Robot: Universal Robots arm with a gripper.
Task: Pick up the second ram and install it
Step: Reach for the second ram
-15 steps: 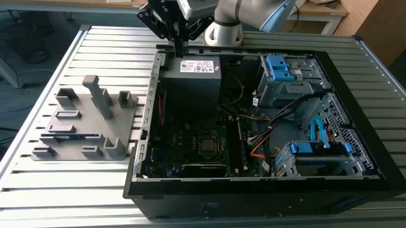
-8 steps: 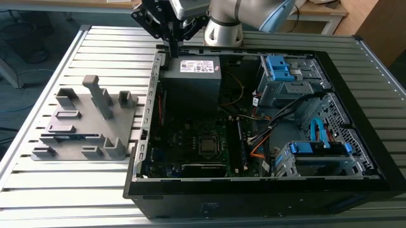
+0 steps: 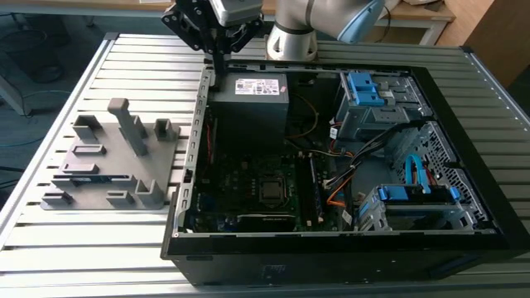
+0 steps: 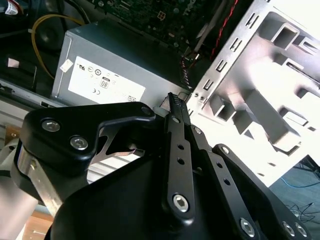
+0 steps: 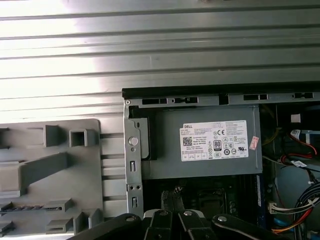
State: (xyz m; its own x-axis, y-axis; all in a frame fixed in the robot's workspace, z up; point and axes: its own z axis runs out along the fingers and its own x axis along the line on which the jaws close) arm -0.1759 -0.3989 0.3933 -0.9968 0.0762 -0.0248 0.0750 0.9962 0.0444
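The second ram [image 3: 86,179] is a thin blue-green stick lying flat in the near part of the grey fixture [image 3: 112,158], on the exterior view's left. My gripper [image 3: 220,72] hangs over the far left corner of the open computer case [image 3: 331,248], beside the grey power supply [image 3: 258,102], well away from the stick. In both wrist views its black fingers [image 4: 174,107] come together at the tips with nothing between them. The gripper [image 5: 172,193] points down at the left edge of the power supply [image 5: 210,145], over the case's metal side rail.
A darker memory stick [image 3: 314,189] stands in a motherboard slot right of the processor socket [image 3: 272,189]. Blue drive cages [image 3: 368,93] and cable bundles [image 3: 364,152] fill the case's right side. Tall grey fixture blocks [image 3: 131,127] rise on the slatted metal table [image 3: 99,248].
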